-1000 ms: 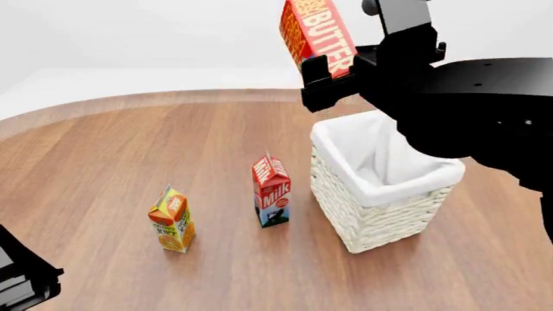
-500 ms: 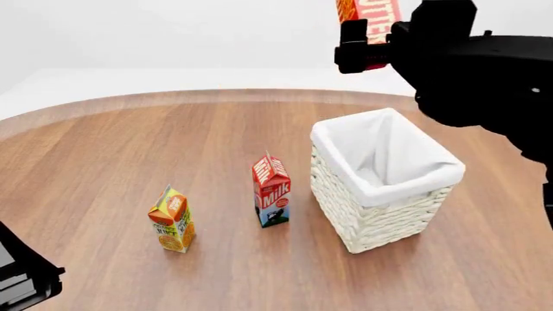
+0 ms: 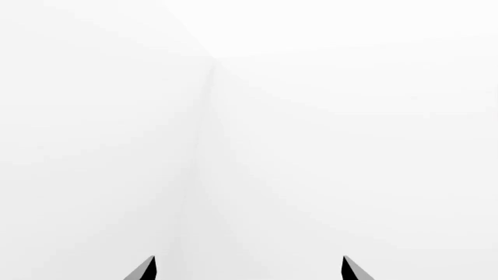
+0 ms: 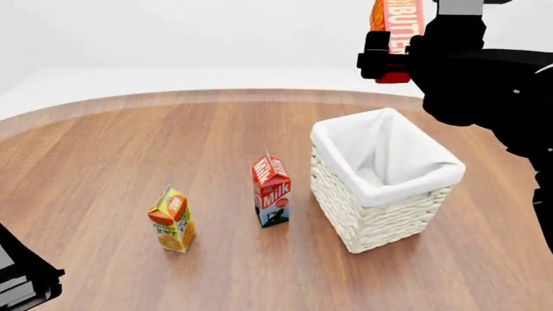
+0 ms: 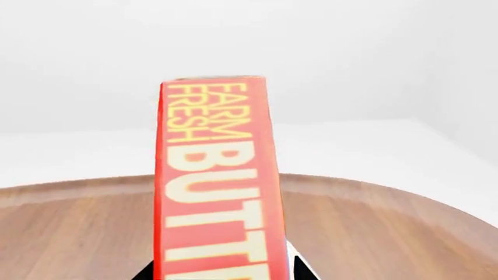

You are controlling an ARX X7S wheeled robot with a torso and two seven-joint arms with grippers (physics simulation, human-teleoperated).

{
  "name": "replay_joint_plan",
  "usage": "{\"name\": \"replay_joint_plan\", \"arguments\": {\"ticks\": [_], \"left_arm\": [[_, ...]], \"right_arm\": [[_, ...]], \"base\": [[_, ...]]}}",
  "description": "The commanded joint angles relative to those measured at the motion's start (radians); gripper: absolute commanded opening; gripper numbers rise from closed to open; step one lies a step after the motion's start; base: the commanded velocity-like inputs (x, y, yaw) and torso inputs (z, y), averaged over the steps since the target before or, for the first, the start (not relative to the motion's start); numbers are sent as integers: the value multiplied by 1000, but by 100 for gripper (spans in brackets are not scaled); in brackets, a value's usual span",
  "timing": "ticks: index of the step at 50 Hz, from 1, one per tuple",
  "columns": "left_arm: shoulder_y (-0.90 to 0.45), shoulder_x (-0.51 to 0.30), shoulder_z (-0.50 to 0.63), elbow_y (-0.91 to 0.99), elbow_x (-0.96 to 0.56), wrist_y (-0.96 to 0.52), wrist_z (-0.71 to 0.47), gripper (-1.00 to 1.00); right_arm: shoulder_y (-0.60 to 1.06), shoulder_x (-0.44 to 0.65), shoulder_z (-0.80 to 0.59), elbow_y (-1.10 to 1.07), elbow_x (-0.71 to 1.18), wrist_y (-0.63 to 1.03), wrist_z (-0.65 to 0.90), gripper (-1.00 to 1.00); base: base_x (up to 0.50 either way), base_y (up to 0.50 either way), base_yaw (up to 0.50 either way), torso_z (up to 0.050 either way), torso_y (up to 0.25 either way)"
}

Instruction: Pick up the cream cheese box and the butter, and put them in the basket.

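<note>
High above the far rim of the squarish cream-white wicker basket with its white cloth liner [image 4: 381, 188], the black right arm reaches in from the right edge of the head view, and its right claw [image 4: 390, 61] is clamped on the lower end of the red-orange rectangular butter box [image 4: 397, 29], which stands nearly upright in the air with its top cut off by the frame. The right wrist view shows what the head view crops: the upper part of the yellow-white "FARM FRESH BUTTER" lettering on the box [image 5: 216, 181], with the curved edge of the brown wooden tabletop [image 5: 70, 233] behind it. On the tabletop [image 4: 129, 162], the head view shows a red-and-white milk carton [image 4: 271, 190] just beside the basket and an orange juice carton [image 4: 172, 219] further left. The left wrist view shows only the left claw [image 3: 247, 269], its two dark fingertips [image 3: 144, 269] spread wide apart against blank white. The cream cheese box is not seen in any view.
</note>
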Motion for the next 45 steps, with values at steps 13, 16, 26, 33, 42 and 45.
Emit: {"name": "replay_joint_plan", "arguments": {"ticks": [13,16,26,33,42,45], "left_arm": [[3,-1,-2,6,0,-5,-1,100],[2,-1,-1,7,0,-8,-1,100],[3,1,0,6,3,-5,0,100],[4,0,-3,7,1,-6,-1,100],[-1,-1,-2,5,-2,-9,0,100],[-4,-2,-2,6,-1,-12,-1,100]], "right_arm": [[-59,-8,8,109,-102,-70,-37,-100],[-67,-5,10,114,-103,-74,-37,-100],[-97,-6,2,123,-111,-86,-42,-100],[-99,-6,-3,127,-114,-78,-35,-100],[-109,-5,-8,135,-117,-80,-44,-100],[-108,-8,-13,142,-121,-78,-47,-100]], "base": [[0,0,0,0,2],[0,0,0,0,0],[0,0,0,1,2],[0,0,0,0,1],[0,0,0,1,1],[0,0,0,0,3]]}}
